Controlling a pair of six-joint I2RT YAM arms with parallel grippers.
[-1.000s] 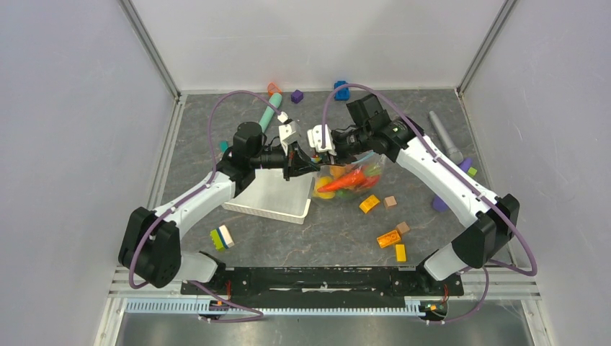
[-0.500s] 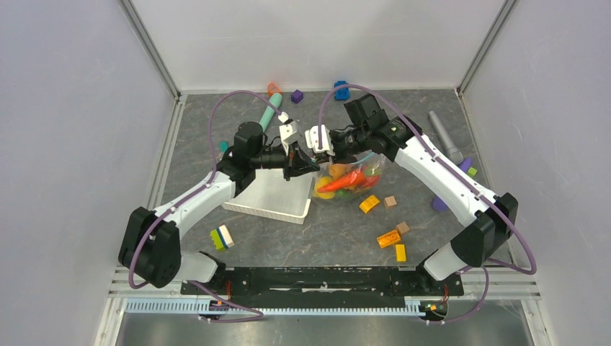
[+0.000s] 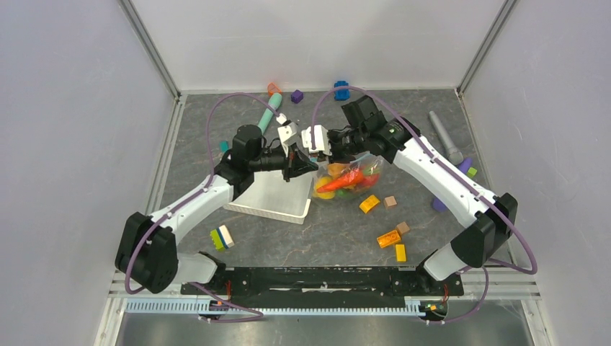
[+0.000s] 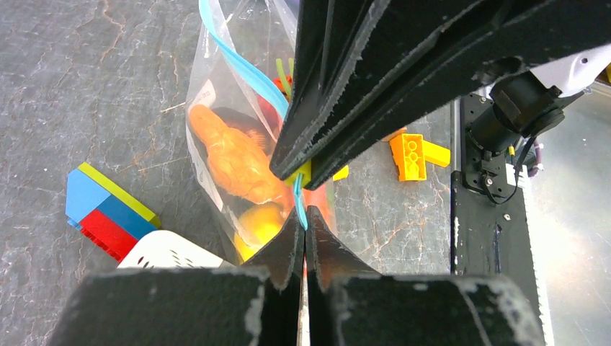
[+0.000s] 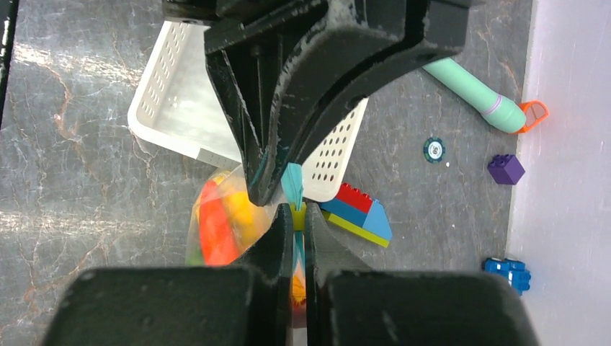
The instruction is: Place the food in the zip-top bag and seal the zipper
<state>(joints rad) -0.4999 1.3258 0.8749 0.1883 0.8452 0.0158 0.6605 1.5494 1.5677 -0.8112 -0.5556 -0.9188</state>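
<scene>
Clamping the left end effector on the thin light-blue zipper strip [image 4: 238, 65] and right end effector on its yellow slider, we hold the clear plastic bag [image 4: 209, 108] taut at its mouth for sealing.

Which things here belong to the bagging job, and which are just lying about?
Job:
zip-top bag
food inside it
zipper, pinched by left gripper and right gripper

Lying about:
white mesh basket
teal marker toy
building blocks
wooden blocks
</scene>
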